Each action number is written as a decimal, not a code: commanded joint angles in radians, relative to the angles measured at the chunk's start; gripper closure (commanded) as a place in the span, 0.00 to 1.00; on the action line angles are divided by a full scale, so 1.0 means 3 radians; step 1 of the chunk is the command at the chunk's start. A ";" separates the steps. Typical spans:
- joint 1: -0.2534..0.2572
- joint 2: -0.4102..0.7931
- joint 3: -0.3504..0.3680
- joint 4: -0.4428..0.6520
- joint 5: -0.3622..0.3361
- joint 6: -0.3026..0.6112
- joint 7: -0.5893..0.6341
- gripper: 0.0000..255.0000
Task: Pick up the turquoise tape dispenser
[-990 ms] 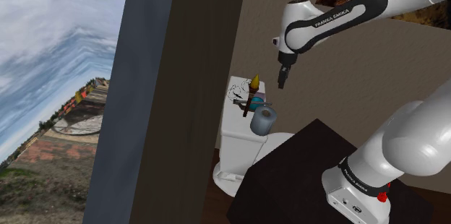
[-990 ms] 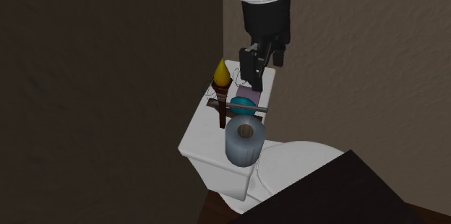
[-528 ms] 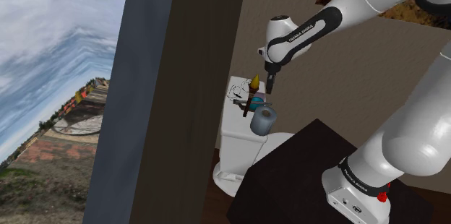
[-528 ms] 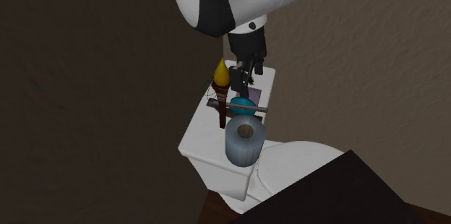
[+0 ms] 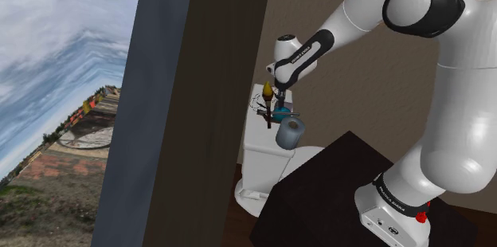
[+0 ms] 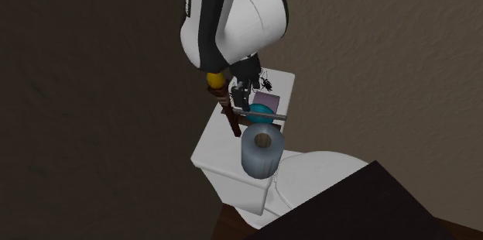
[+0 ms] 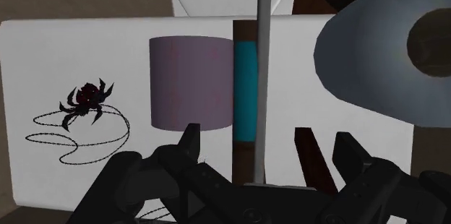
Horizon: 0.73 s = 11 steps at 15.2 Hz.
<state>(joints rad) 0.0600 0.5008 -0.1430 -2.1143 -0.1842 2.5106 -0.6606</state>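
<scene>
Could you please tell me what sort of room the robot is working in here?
Most likely a small bathroom: a white toilet tank with its bowl in front, and a grey toilet-paper roll lying on the tank, close to brown walls.

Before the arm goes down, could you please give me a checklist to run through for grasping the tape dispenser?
1. Gripper open: ok, fingers stand apart.
2. Dispenser lined up with the gap: ok, seen from the wrist view.
3. Gap free of other things: not ok, a brown stick lies inside it, next to one finger.
4. Roll out of the fingers' way: cannot tell; it sits close beside the dispenser.
5. Spider away from the grasp: ok, well off to the side.
</scene>
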 commanded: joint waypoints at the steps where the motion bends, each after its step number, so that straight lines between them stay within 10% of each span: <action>1: -0.0015 0.0245 0.0036 0.0195 -0.0010 0.0070 -0.0079 0.00; 11: -0.0027 0.0682 0.0057 0.0409 -0.0018 0.0298 -0.0072 0.00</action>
<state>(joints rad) 0.0521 0.6992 -0.1260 -1.9955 -0.1898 2.5974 -0.6824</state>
